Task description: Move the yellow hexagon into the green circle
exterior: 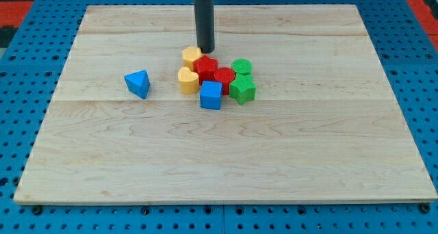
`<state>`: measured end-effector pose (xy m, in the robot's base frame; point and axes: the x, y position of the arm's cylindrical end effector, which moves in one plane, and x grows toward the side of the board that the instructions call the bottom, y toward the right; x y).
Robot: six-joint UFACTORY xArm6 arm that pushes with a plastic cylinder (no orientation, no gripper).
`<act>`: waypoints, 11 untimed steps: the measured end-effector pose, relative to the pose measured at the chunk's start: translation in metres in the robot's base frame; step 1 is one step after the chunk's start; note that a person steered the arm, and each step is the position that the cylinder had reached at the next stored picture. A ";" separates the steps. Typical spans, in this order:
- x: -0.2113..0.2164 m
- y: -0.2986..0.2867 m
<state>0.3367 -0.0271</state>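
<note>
My tip stands just above and right of the yellow hexagon, close to or touching its upper right side. The green circle sits to the right, at the upper right of a tight cluster. Between them lie two red blocks. A yellow heart-shaped block sits below the hexagon. A blue cube and a green star-like block form the cluster's lower edge.
A blue triangular block lies alone to the left of the cluster. The wooden board rests on a blue perforated surface that surrounds it.
</note>
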 end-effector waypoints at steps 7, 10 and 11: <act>0.029 -0.048; -0.013 -0.021; -0.013 0.021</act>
